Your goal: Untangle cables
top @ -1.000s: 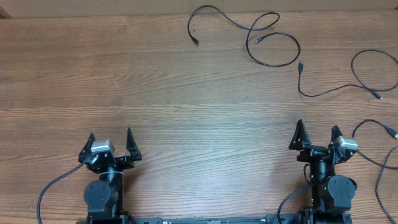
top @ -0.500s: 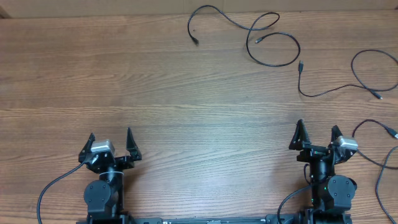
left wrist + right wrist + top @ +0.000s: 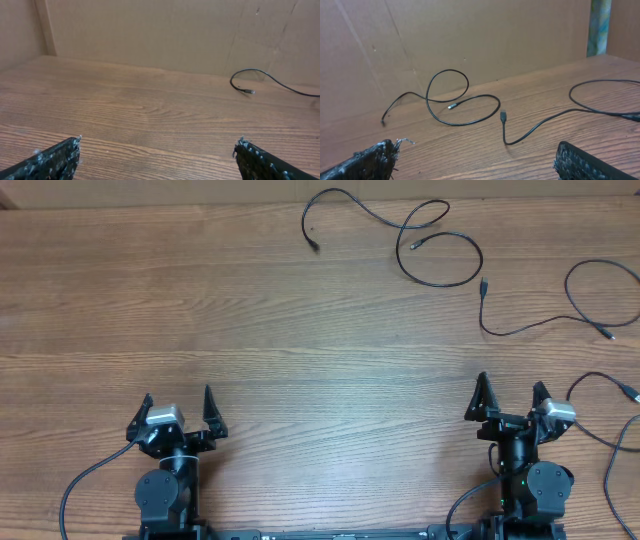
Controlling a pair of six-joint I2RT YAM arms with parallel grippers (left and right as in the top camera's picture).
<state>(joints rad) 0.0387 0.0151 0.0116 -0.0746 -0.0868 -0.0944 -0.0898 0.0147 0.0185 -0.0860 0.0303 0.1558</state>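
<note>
two black two-finger grippers sit at the near edge of a brown wood-grain desk (image 3: 250, 310), the left gripper (image 3: 178, 395) near the near-left corner and the right gripper (image 3: 511, 382) near the near-right corner, each with its fingers spread wide apart and nothing between them. the wrist views show the same: the left gripper (image 3: 158, 141) and the right gripper (image 3: 477, 146) both gape over bare wood. all the task's wires lie along the far edge and down the right side, well apart from the left gripper. a looped thin black cable (image 3: 440, 285) lies by the far edge, right of centre, crossing itself in a small loop and then curling into a larger one, with both tiny plug ends resting on the wood. in the right wrist view this looped thin black cable (image 3: 465, 124) lies just before a brown cardboard wall (image 3: 495, 35) that stands along the far edge, and one end of it (image 3: 265, 73) shows in the left wrist view. a second thin black cable (image 3: 520, 328) starts with a plug just beside the larger loop, apart from it, and runs toward the right edge, where it curves round in a wide open loop; the right wrist camera sees the same cable (image 3: 540, 122). a third dark cable (image 3: 600, 374) arcs at the right edge, just beside the right gripper; whether it touches anything cannot be told.
</note>
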